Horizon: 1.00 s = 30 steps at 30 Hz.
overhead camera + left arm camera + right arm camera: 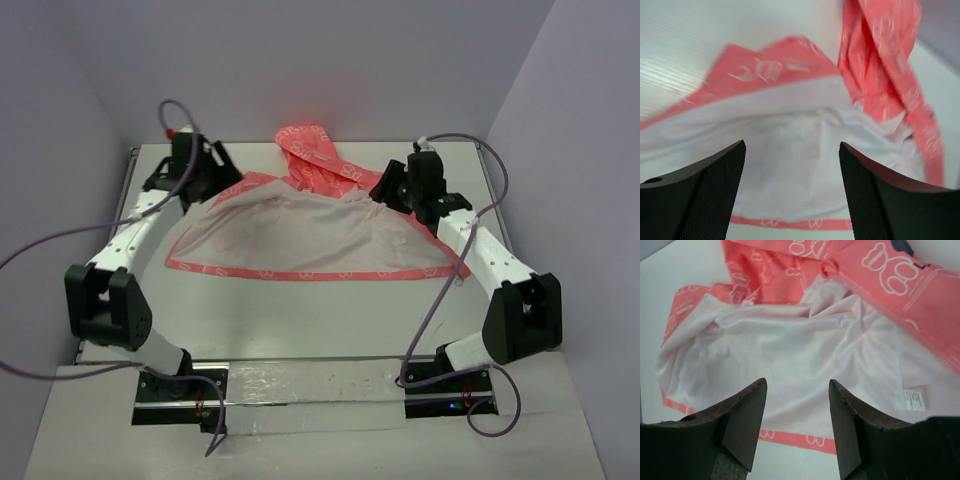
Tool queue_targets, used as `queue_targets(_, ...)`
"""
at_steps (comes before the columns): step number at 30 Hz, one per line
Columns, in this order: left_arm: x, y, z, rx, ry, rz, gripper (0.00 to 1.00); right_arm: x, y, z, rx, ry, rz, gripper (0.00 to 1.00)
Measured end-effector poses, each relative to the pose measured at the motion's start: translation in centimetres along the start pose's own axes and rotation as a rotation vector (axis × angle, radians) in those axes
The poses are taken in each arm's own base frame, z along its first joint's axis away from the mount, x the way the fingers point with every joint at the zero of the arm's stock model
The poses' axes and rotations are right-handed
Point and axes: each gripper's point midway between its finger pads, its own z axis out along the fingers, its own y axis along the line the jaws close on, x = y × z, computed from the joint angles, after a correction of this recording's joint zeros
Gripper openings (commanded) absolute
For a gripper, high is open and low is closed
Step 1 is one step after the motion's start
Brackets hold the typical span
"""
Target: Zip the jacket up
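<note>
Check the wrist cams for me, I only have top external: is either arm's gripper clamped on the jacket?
Observer: No. Left gripper is open, with only jacket lining showing between its fingers.
Operator: Right one?
Observer: Right gripper is open too, nothing held.
Operator: Any zipper visible?
Observer: Yes. The right wrist view shows a zipper edge along the coral front panel, and a white care label on the lining below it.

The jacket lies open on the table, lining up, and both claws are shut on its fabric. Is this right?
No. The jacket lies open, lining up, but both claws are open and hold nothing: the left wrist view shows the left claw gaping above the fabric, the right wrist view the right claw likewise.
</note>
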Motion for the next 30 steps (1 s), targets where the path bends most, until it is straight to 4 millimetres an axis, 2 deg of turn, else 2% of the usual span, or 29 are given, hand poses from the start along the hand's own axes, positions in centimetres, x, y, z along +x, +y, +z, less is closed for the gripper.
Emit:
queue_targets(3,-2.7,6.8,-2.8,-0.078,-0.088,-0.166,0.89,1.5,0.5,-1.1,-0.035,-0.009,-0.002,0.67)
queue_targets(6,-1.8,13.0,-4.6,-0.174,-0.122,-0.316,0.91,5.5,-1.2,-0.8,-0.012,0.069,0.015,0.67)
queue_targets(9,0.6,16.4,-5.2,-0.238,-0.106,-0.383,0.91,8.2,-2.6,-0.7,0.023,0.143,0.02,0.67)
queue_targets(12,2.2,17.5,-4.6,-0.254,-0.065,-0.393,0.91,8.0,-2.7,-0.7,0.029,0.135,0.011,0.67)
queue_targets(16,3.3,17.8,-3.0,-0.245,-0.008,-0.373,0.88,7.7,-2.8,-0.6,0.035,0.123,0.006,0.67)
queue_targets(20,4.4,19.4,-1.2,-0.312,0.019,-0.318,0.91,7.6,-2.7,-0.6,0.031,0.116,0.007,0.66)
queue_targets(23,5.3,19.5,-0.4,-0.345,0.04,-0.243,0.92,7.6,-2.8,-0.5,0.033,0.117,0.008,0.66)
queue_targets(28,5.5,19.6,0.6,-0.392,0.04,-0.158,0.94,7.9,-3.0,-0.1,0.037,0.122,0.01,0.67)
queue_targets(30,5.3,19.8,0.7,-0.407,0.025,-0.147,0.92,8.3,-3.3,0.1,0.043,0.132,0.011,0.68)
